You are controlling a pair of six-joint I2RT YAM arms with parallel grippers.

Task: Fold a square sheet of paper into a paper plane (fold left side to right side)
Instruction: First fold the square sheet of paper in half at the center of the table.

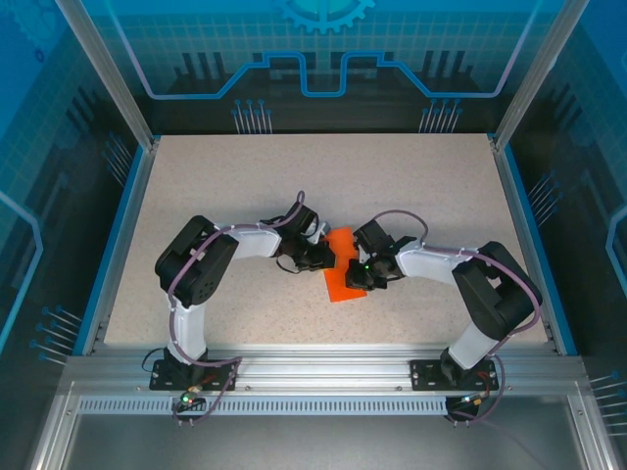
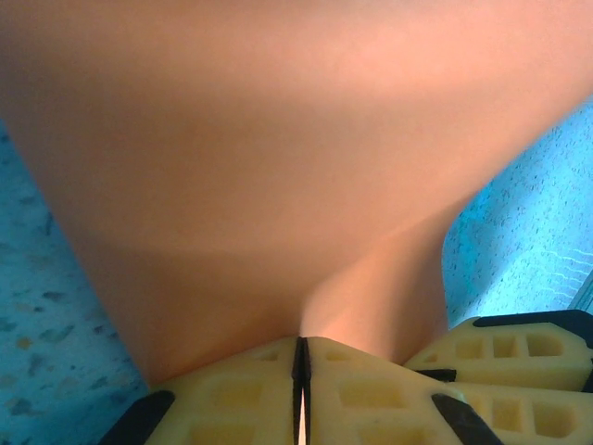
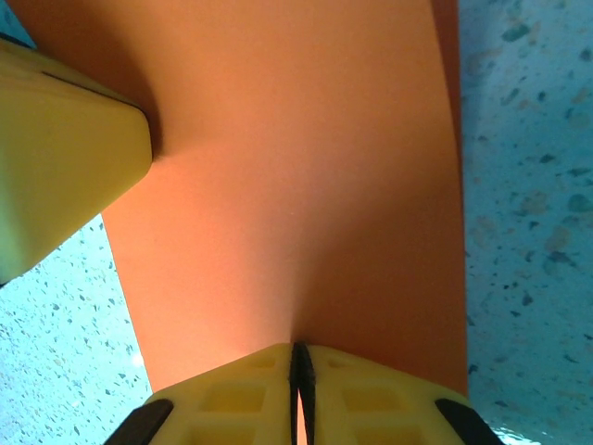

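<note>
1. My left gripper (image 2: 301, 357): pads clenched tight, and the edge of the square sheet of paper (image 2: 278, 167) is pinched in the seam between them.
2. My right gripper (image 3: 301, 360): also clenched, pressing down on top of the same sheet. The left gripper's yellow finger butts into the paper at the upper left of the right wrist view.
3. The paper sits mid-table (image 1: 294, 176), between the two grippers. It is lifted and bowed at the left pinch. Its near corner looks to lie on the surface, but I can't be sure.
4. Step, my guess: adjusting the folded sheet, with the left side already lying over the right. No crease shows yet, only a soft curve.
5. Next move calls for:
   - letting go of the folded sheet with the left gripper;
   - lowering the sheet flat;
   - pressing the fold line down.
   Uneven pull from either gripper would likely skew the crease.
6. Materials:
   - Paper: thin, matte, bright orange and smooth. It bends without kinking.
   - Pads: pale yellow moulded plastic with square recesses and black trim.
   - Table: speckled, stone-look and flat, with a blue rim.
</note>
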